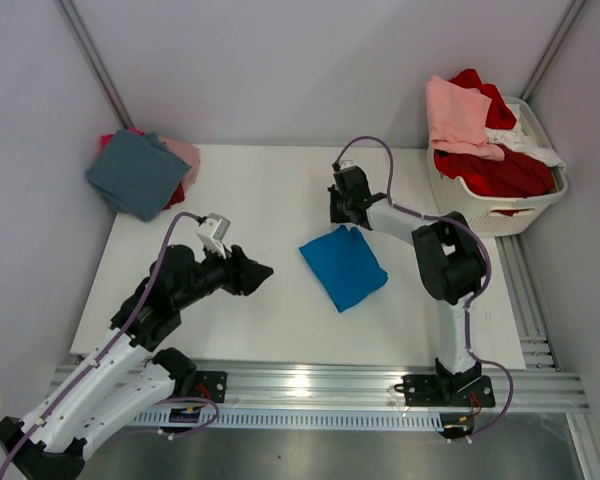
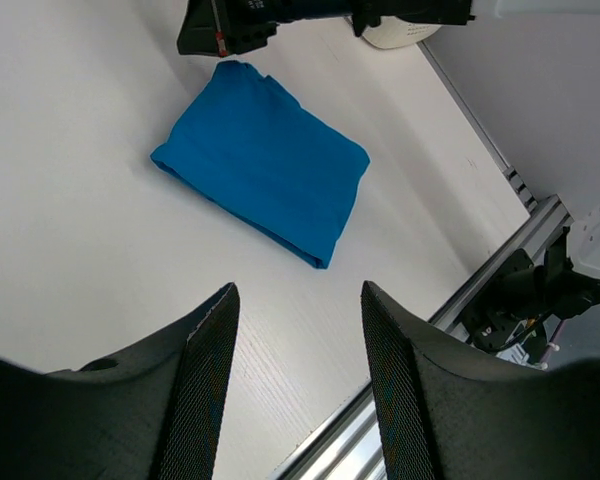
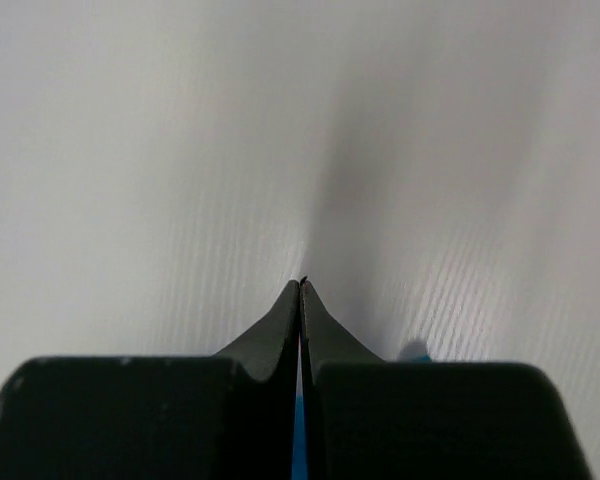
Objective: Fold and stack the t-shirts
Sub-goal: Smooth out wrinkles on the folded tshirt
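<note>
Blue t-shirt (image 2: 265, 160) lies folded on the bench (image 1: 260, 190); I see my right hand (image 3: 300, 295) clenched at its far corner, left hand (image 2: 295, 300) partly spread, grasping nothing.

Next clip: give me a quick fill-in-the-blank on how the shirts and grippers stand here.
1. The folded tee lying alone mid-table is bright ____.
2. The stack at the far left corner has a dusty ____ tee on top.
3. The left gripper has its jaws ____, with nothing between them.
4. In the basket, the pink tee lies over a ____ one.
Missing: blue; teal; open; red.
</note>
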{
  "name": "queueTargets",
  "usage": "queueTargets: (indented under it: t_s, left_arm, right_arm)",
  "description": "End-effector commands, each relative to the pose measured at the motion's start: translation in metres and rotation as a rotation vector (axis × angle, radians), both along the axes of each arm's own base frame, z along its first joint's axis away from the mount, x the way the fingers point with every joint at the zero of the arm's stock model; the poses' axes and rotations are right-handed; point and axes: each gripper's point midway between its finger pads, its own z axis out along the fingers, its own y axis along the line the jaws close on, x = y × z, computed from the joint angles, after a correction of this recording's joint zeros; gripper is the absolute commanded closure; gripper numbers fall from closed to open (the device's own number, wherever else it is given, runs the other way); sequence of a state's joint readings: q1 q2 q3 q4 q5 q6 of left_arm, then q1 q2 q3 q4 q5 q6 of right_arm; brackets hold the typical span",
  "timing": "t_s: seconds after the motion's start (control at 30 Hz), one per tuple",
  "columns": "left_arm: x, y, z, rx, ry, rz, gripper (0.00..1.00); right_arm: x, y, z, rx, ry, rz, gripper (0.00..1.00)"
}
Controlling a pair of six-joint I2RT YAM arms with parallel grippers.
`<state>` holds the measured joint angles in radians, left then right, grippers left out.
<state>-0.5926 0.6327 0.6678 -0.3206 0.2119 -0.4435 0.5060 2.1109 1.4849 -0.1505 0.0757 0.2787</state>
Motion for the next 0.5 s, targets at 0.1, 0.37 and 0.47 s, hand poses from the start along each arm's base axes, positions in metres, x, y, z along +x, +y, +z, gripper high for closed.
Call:
queueTargets:
  t_s: [0.1,0.37,0.47]
  left_arm:
    - [0.001,-0.001,0.004,-0.003,-0.025,-0.004,0.44]
    - [0.001,-0.003,0.003,-0.014,-0.016,-0.011,0.44]
    - [0.001,-0.003,0.003,-0.017,-0.022,-0.008,0.44]
  right_arm:
    - [-0.012,0.006,0.116,0.013,-0.243,0.029,1.0]
    - [-0.061,-0.011,0.081,-0.062,-0.149,-0.013,1.0]
    - [-0.072,-0.018,0.064,-0.094,-0.116,-0.023,1.0]
